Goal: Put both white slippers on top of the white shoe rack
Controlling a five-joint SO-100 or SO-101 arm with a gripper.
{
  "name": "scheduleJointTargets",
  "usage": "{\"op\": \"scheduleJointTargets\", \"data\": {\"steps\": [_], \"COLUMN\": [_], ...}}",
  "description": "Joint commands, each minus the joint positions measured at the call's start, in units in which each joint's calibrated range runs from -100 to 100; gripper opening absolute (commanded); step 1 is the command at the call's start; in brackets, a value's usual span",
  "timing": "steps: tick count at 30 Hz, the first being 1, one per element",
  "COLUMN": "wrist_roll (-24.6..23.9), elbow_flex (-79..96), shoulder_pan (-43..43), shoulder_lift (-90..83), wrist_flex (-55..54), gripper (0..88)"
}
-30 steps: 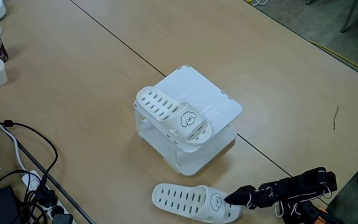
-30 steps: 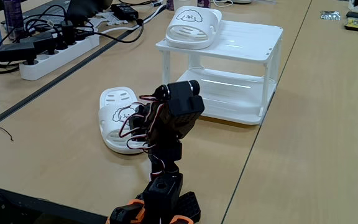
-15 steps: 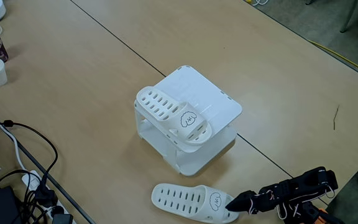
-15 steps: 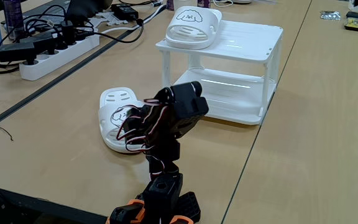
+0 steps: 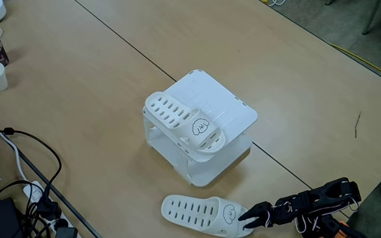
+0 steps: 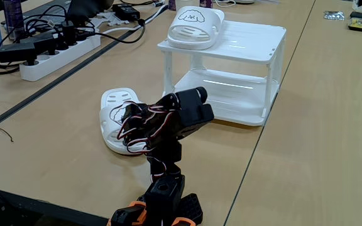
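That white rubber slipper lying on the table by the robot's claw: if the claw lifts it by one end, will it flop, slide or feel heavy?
The white rubber slipper on the table probably sags a little, since it looks like soft moulded rubber. It seems light: thin and pierced with vent slots. The black gripper sits at its strap end, so the long heel end may droop. On the smooth wooden table a push would likely slide it.

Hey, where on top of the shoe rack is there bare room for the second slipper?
The shoe rack top is bare on its right half in a fixed view, beside the slipper already resting along its left edge. Low down it is crowded: the pincer sits at the other slipper, with cables further left.
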Motion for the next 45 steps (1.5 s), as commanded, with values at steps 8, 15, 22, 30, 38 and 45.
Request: {"op": "scheduleJointTargets", "data": {"steps": [8, 15, 22, 30, 38, 45], "wrist_roll": [0.42, 0.42, 0.42, 0.42, 0.42, 0.42], "elbow_flex": [-7.05, -7.32, -11.02, -15.71, -16.34, -16.43], "shoulder_pan": [4.27, 4.43, 4.43, 4.1, 4.02, 4.43], "shoulder_lift": [-0.89, 0.96, 10.3, 17.87, 23.76, 23.51], "wrist_flex": [0.14, 0.14, -6.07, -11.34, -18.15, -18.24], "gripper": [24.3, 24.5, 24.5, 24.5, 24.5, 24.0]}}
